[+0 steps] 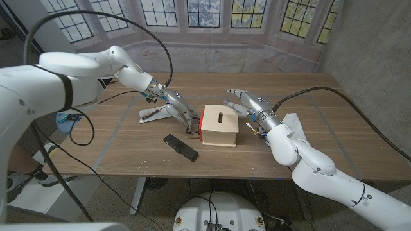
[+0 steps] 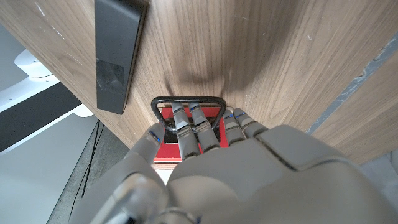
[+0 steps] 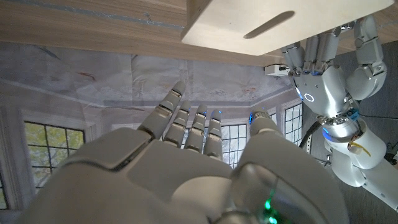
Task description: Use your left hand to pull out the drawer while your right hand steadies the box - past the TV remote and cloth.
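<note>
The left hand (image 2: pixel 249 168) hooks its fingers (image 2: pixel 186 127) through the black wire handle (image 2: pixel 186 101) of the red drawer (image 2: pixel 168 149). The right hand (image 1: pixel 247 106) hovers open-fingered just beside the pale wooden slotted box (image 1: pixel 219 125). A black TV remote (image 1: pixel 180 147) lies on the wooden counter (image 1: pixel 308 138).

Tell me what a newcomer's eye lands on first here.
The pale wooden box with a slot in its lid, at mid-table, its red drawer front facing the left hand. That hand's fingers hook the drawer's black wire handle, while the right hand hovers open beside the box. A black TV remote lies nearer the table's front edge.

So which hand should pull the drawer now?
The left hand: its fingers are already hooked through the black drawer handle on the red front. The right hand hovers open beside the box.
</note>
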Robot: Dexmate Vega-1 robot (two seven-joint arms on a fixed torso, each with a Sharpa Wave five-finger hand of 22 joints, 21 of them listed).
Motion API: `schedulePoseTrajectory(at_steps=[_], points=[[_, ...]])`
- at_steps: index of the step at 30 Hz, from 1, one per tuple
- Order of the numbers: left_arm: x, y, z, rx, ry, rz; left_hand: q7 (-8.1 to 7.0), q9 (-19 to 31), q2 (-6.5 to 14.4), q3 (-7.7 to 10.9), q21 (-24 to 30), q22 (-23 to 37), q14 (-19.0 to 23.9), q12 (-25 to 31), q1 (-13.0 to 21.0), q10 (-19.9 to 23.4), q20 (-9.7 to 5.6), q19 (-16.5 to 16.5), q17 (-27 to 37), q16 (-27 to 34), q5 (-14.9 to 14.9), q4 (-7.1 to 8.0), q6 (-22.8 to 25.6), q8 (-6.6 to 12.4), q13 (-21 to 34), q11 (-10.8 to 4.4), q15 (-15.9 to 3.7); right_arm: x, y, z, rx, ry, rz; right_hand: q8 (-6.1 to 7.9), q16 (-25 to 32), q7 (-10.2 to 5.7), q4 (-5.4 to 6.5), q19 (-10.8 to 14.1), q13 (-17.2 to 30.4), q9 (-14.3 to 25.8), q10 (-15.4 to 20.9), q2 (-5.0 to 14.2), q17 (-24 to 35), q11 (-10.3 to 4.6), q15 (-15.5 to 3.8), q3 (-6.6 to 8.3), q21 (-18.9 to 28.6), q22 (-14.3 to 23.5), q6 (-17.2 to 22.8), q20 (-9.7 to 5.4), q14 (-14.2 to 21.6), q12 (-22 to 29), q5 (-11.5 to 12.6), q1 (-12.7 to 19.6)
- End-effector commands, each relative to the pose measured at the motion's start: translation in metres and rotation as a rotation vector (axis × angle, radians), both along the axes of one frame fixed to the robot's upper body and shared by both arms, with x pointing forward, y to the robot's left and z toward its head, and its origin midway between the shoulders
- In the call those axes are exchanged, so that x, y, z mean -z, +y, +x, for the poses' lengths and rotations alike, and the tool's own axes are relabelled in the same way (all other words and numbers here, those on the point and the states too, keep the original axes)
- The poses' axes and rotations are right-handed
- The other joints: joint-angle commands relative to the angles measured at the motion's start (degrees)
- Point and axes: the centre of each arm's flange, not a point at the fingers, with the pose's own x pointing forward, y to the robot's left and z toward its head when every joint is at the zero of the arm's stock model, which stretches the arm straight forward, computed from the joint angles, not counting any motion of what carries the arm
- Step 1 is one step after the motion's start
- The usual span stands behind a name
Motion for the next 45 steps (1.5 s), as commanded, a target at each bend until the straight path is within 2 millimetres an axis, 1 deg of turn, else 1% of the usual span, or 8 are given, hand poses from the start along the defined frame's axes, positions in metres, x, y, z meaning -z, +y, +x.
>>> schedulePoseTrajectory(at_steps=[1,13,20,21,27,37,41,45], points=[[0.003,0.0,-0.001,0.001,0.013,-0.004,0.2,0.3,0.07,0.44,0.42,0.11,0.64,-0.24,-0.3,0.27,-0.08,0.43,-0.03,0.1,-0.1,0.19,-0.07,-0.07,0.25,0.11,0.04,0.007,0.012,-0.012,0.045,0.001,-0.1,0.1,0.2,-0.63,0.07,0.09,0.13,0.23,0.65,0.02,0.14,-0.65,-1.9,-0.3,0.04,0.13,0.6,0.41,-0.04,0.36,-0.07,-0.69],[0.005,0.003,-0.001,-0.005,0.014,-0.01,0.17,0.31,0.09,0.5,0.4,0.11,0.62,-0.32,-0.32,0.28,-0.09,0.42,-0.03,0.06,-0.11,0.16,-0.29,-0.13,0.26,0.23,0.02,0.013,0.022,-0.013,0.051,0.044,-0.157,-0.1,0.02,-1.31,0.54,-1.25,-0.02,0.2,1.04,-0.06,0.27,-1.56,-1.72,-0.69,-0.43,0.11,0.62,0.42,-0.57,0.17,-0.17,-1.67],[0.005,0.006,0.002,-0.018,0.006,-0.015,0.15,0.32,0.09,0.54,0.39,0.11,0.61,-0.35,-0.33,0.32,-0.1,0.43,-0.03,0.05,-0.11,0.14,-0.42,-0.16,0.27,0.19,0.0,0.013,0.026,-0.012,0.059,0.081,-0.197,-0.33,-0.2,-1.65,1.81,-2.87,-0.12,0.21,0.83,0.22,0.51,-2.28,-1.58,-1.15,-0.79,0.1,0.31,0.2,-1.32,-0.17,-0.14,-3.58],[0.005,0.007,0.002,-0.02,0.005,-0.017,0.14,0.32,0.09,0.54,0.38,0.11,0.6,-0.36,-0.33,0.3,-0.06,0.42,-0.03,0.04,-0.11,0.13,-0.47,-0.18,0.27,0.19,-0.03,0.013,0.027,-0.012,0.057,0.086,-0.201,-0.38,-0.26,-1.73,2.6,-3.11,-0.14,0.25,0.76,0.38,0.61,-2.39,-1.61,-1.42,-0.71,0.12,0.21,0.07,-1.55,-0.27,-0.08,-4.69],[0.005,0.009,0.004,-0.032,-0.002,-0.022,0.28,0.32,0.1,0.57,0.39,0.12,0.62,-0.4,-0.33,0.31,-0.09,0.45,-0.03,0.04,-0.11,0.12,-0.41,-0.14,0.28,0.14,0.04,0.014,0.03,-0.008,0.059,0.104,-0.226,-0.35,-0.34,-1.59,4.18,-3.58,-0.16,0.32,0.82,0.38,0.75,-2.09,-1.74,-2.09,-0.62,0.15,0.33,0.15,-1.9,-0.35,0.11,-6.96],[0.004,0.01,0.007,-0.048,-0.011,-0.025,0.3,0.33,0.08,0.6,0.38,0.12,0.66,-0.46,-0.36,0.27,-0.1,0.46,-0.03,0.04,-0.12,0.1,-0.63,-0.2,0.29,0.18,0.11,0.014,0.034,-0.003,0.081,0.136,-0.246,-0.34,-0.62,-1.43,8.15,-5.31,-0.21,0.36,0.93,0.02,0.88,-2.1,-1.15,-4.06,-0.68,0.19,0.66,0.63,-2.75,-0.51,0.87,-12.73],[0.004,0.011,0.008,-0.053,-0.014,-0.027,0.3,0.33,0.07,0.6,0.37,0.12,0.62,-0.46,-0.37,0.3,-0.07,0.44,-0.03,0.02,-0.12,0.1,-0.67,-0.2,0.29,0.24,0.1,0.014,0.035,-0.001,0.087,0.144,-0.259,-0.36,-0.64,-1.48,9.0,-6.0,-0.23,0.35,1.06,-0.03,0.88,-1.86,-1.11,-4.42,-0.78,0.18,0.69,0.8,-2.84,-0.49,1.07,-13.91],[0.005,0.01,0.009,-0.056,-0.014,-0.03,0.29,0.33,0.07,0.61,0.37,0.12,0.62,-0.51,-0.38,0.23,-0.06,0.44,-0.03,0.02,-0.13,0.09,-0.74,-0.21,0.3,0.2,0.13,0.016,0.035,0.001,0.095,0.157,-0.268,-0.32,-0.71,-1.54,10.11,-7.16,-0.25,0.33,1.15,-0.13,0.85,-2.14,-0.86,-4.89,-0.96,0.14,0.9,0.11,-3.02,-0.51,1.36,-15.42]])
